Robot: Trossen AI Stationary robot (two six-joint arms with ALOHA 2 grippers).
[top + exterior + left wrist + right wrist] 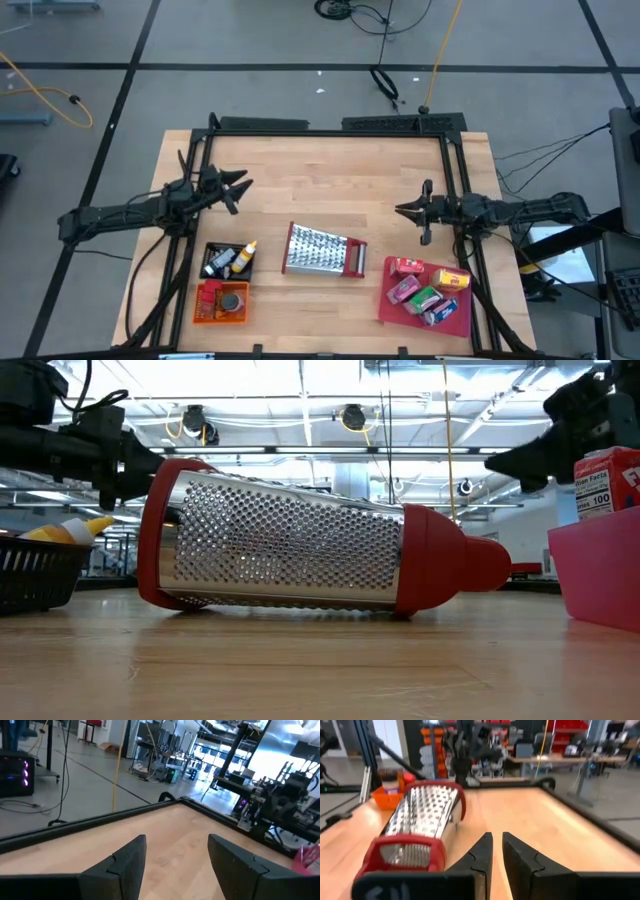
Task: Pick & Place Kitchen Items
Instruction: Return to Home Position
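Both arms stretched inward from the surface's side edges, left claw (240, 194) spread, right claw (402, 211) pressed together. Boxes (405, 266) filled the front-right bin (462, 322); bottles (240, 258) sat in the front-left basket (210, 248).

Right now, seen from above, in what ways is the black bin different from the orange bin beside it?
The black bin holds small bottles, one of them yellow-capped, while the orange bin holds a dark round jar and a red item. The black bin lies farther in on the table; the orange bin sits nearer the front edge. Both are small and rectangular, and both stand on the left arm's side of the grater.
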